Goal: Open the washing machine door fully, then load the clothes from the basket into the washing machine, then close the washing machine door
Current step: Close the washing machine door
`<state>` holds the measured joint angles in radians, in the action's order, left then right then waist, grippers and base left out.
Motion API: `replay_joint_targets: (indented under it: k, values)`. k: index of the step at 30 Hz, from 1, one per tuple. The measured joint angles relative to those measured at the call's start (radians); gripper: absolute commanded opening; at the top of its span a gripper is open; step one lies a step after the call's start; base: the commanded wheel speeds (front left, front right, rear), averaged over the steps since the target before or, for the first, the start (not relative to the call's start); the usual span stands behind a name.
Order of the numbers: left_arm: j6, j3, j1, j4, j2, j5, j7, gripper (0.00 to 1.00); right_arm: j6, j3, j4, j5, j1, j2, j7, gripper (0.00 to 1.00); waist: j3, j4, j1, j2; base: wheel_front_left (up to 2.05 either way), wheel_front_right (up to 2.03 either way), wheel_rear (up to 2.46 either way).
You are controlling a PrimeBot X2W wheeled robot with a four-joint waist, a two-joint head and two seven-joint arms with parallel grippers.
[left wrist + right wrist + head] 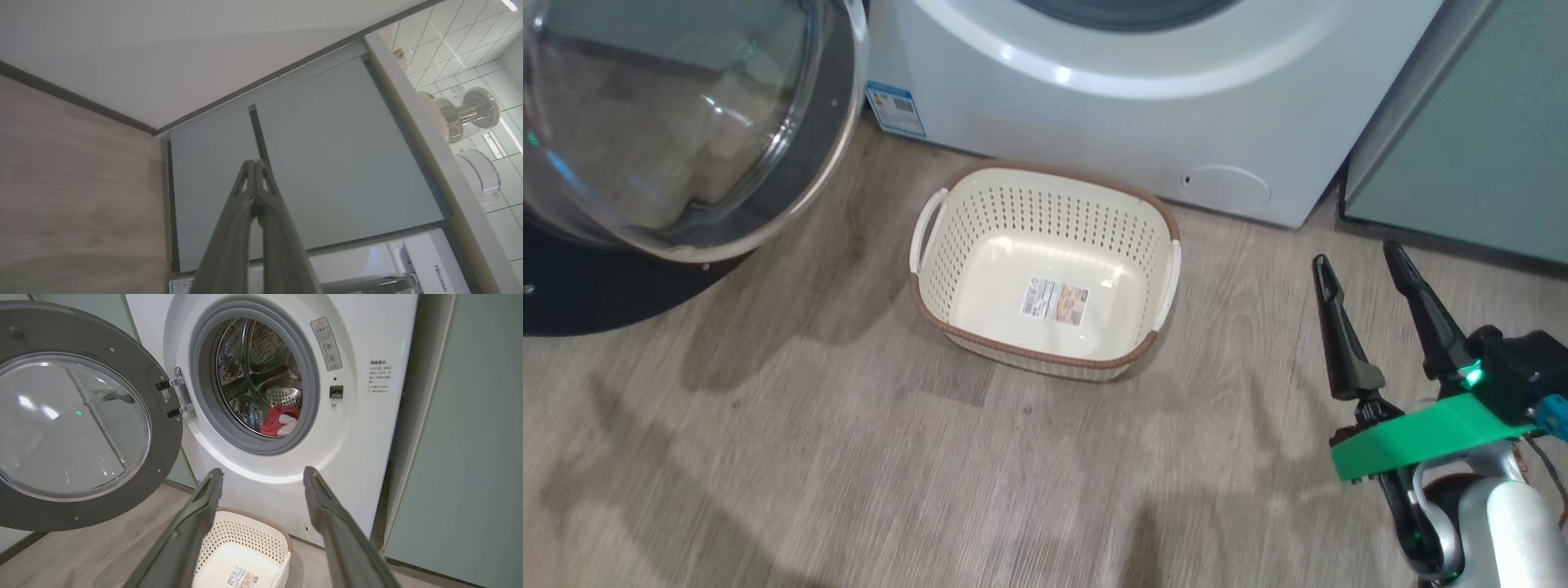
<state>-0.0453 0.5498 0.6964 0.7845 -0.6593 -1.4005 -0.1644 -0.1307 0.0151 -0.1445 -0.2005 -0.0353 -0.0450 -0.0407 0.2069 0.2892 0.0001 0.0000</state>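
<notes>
The washing machine (359,428) stands with its door (77,420) swung wide to the left, and the door's glass bowl (670,122) fills the head view's upper left. Inside the steel drum lie the red and white clothes (281,420). On the floor in front sits the cream basket (1045,269) with nothing in it but its label sticker; its far end shows in the right wrist view (245,555). My right gripper (1356,261) hangs open to the right of the basket, fingers pointing at the machine (261,473). My left gripper (255,163) is shut on nothing, facing pale green cabinet doors.
Pale green cabinets (1470,131) stand right of the machine, and more (327,163) face my left wrist. A counter edge with glass jars (466,114) runs along the left wrist view's right side. Wood-look floor (849,457) spreads around the basket.
</notes>
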Motion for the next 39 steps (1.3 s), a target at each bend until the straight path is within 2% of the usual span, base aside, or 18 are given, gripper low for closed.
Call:
replay_joint_targets:
  k: [4, 10, 22, 39]
  values:
    - [0.031, -0.034, 0.012, 0.052, -0.002, 0.0, -0.061, 0.0, 0.0, 0.0, -0.009, 0.008, -0.007, 0.0, 0.014, 1.0, 0.031, -0.006, 0.0, 0.0, 0.0, 0.0, 0.0]
    - [0.053, -0.069, 0.026, 0.111, -0.003, -0.006, -0.166, 0.0, 0.0, -0.004, -0.025, 0.018, -0.043, 0.0, 0.028, 1.0, 0.066, -0.017, 0.0, 0.0, 0.0, 0.0, 0.0]
    - [0.114, -0.106, 0.022, 0.12, -0.003, -0.04, -0.332, 0.0, 0.0, 0.002, -0.04, 0.035, -0.043, -0.001, 0.042, 1.0, 0.098, -0.014, 0.0, 0.0, 0.0, 0.0, 0.0]
    - [0.136, -0.123, -0.069, 0.047, 0.007, -0.086, -0.511, 0.0, 0.0, 0.001, -0.038, 0.041, -0.043, -0.001, 0.047, 1.0, 0.058, 0.006, -0.0001, 0.0, 0.0, 0.0, 0.0]
